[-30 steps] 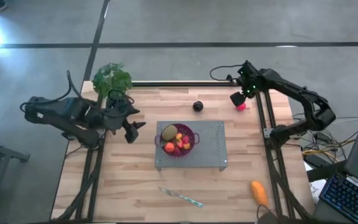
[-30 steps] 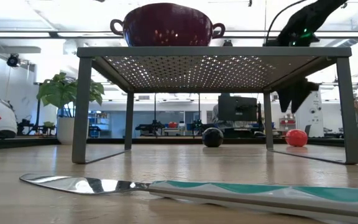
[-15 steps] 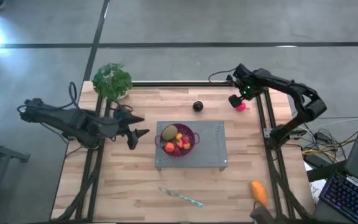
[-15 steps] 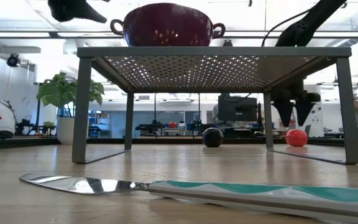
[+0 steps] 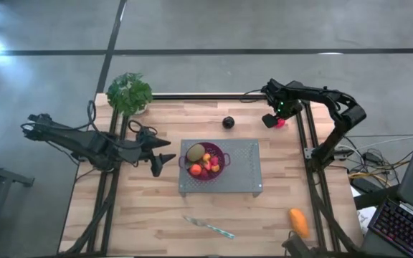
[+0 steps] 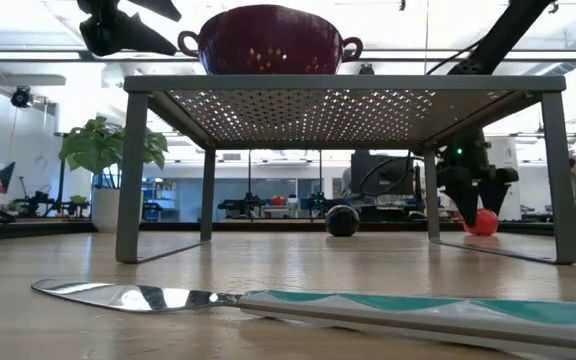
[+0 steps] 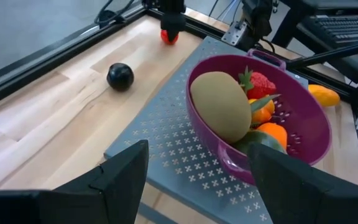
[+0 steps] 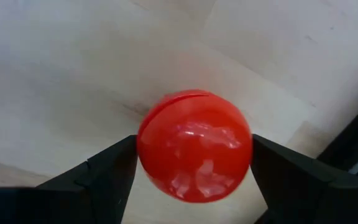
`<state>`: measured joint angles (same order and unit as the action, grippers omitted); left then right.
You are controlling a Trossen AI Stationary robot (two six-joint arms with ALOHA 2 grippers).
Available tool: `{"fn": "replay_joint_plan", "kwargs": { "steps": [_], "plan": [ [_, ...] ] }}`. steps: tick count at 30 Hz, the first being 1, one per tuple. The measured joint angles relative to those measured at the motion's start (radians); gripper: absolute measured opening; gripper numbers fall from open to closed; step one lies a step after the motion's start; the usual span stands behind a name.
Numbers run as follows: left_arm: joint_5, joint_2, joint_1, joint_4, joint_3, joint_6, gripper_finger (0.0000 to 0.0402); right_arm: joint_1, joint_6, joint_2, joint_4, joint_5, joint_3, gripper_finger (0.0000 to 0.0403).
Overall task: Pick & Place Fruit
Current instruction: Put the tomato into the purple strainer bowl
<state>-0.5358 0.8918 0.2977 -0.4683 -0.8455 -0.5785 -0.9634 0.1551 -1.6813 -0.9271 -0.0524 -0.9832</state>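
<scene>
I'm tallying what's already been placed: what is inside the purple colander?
The colander holds a green kiwi, a strawberry and small orange pieces. Anything beneath these is covered and cannot be seen.

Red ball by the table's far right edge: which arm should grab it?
Right. The right gripper is already down over the red ball, open, a finger on each side. The left gripper hangs open beside the purple colander, far from the ball.

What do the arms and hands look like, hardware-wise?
Both arms are dark, slim and jointed, with loose black cables looping along them. The right hand carries a small green light just above it. The left hand ends in two dark, flat wedge-shaped fingers.
</scene>
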Motion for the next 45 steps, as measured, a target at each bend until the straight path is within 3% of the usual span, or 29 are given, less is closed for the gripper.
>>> {"fn": "replay_joint_plan", "kwargs": {
  "steps": [12,23,29,45],
  "plan": [
    [0.000,0.001,0.000,0.014,0.000,-0.007,0.0280,0.002,-0.028,0.003,0.001,-0.008,0.003,0.0250],
    [0.000,0.001,0.000,0.014,0.000,-0.025,0.0280,0.002,-0.082,0.073,-0.082,-0.008,-0.001,0.0254],
    [-0.001,0.001,-0.001,0.026,0.000,-0.025,0.0280,0.002,-0.113,0.209,-0.092,0.017,-0.002,0.0248],
    [-0.007,0.001,-0.001,0.050,0.000,-0.031,0.0280,0.154,-0.122,0.760,-0.041,0.384,-0.003,0.0254]
  ]
}}
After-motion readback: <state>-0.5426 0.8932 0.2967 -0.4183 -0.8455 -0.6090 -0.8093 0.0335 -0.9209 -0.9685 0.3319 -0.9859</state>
